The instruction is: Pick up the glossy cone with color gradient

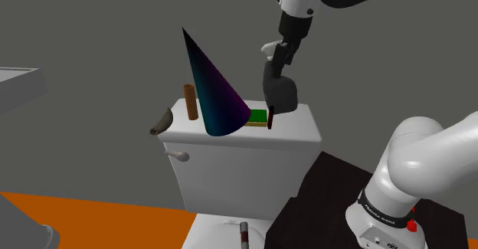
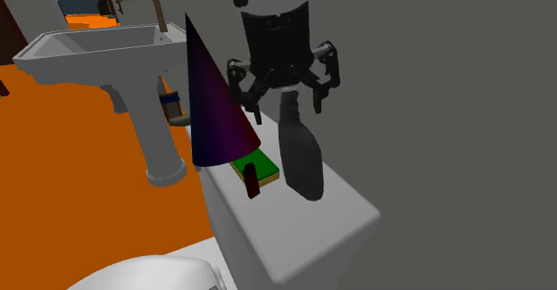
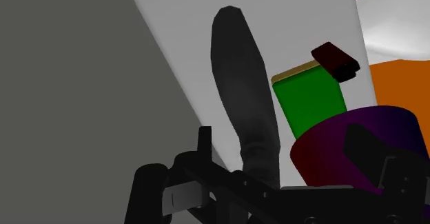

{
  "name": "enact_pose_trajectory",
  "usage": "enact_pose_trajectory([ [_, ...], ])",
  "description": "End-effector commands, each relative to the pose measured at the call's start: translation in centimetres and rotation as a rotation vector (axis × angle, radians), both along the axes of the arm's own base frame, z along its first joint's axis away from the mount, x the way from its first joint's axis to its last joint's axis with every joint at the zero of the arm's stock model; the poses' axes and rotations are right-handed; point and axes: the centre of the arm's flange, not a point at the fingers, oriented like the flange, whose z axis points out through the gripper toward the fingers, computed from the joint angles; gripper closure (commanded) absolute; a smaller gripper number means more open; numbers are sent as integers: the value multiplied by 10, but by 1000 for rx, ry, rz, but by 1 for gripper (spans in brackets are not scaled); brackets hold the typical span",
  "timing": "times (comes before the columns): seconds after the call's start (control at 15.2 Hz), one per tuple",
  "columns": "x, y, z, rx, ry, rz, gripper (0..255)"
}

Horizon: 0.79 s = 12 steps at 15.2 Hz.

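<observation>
Your tool (image 2: 280, 99) hangs spread, pinching nothing, with the grey bottle (image 2: 302, 159) between its fingers; the gradient cone (image 1: 216, 94) stands ungrasped on the toilet tank (image 1: 302, 132), at the tool's eight o'clock in the shoulder view; approach, grasp and lift all remain.

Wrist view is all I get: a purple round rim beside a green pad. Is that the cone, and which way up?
Observer: Yes. The cone rests base down on a white toilet tank, tip up, teal shading to purple.
Visitor: Anything hidden behind it?
Observer: A brown cylinder stands on the tank, on the cone's far side from the gripper.
Visitor: Is the claw above the cone?
Observer: No, beside it, open over a dark grey bottle, hanging lower than the cone's tip.
</observation>
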Motion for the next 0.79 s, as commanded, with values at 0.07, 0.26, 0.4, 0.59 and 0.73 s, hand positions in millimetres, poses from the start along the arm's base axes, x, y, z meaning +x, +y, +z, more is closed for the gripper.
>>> enact_pose_trajectory([
  [0.07,14,30,2,-19,-85,25,0],
  [0.26,28,60,5,-39,-167,49,0],
  [0.4,37,80,7,-52,-222,65,0],
  [0.59,50,110,10,-71,-304,89,0],
  [0.73,57,131,13,-84,-358,105,0],
])
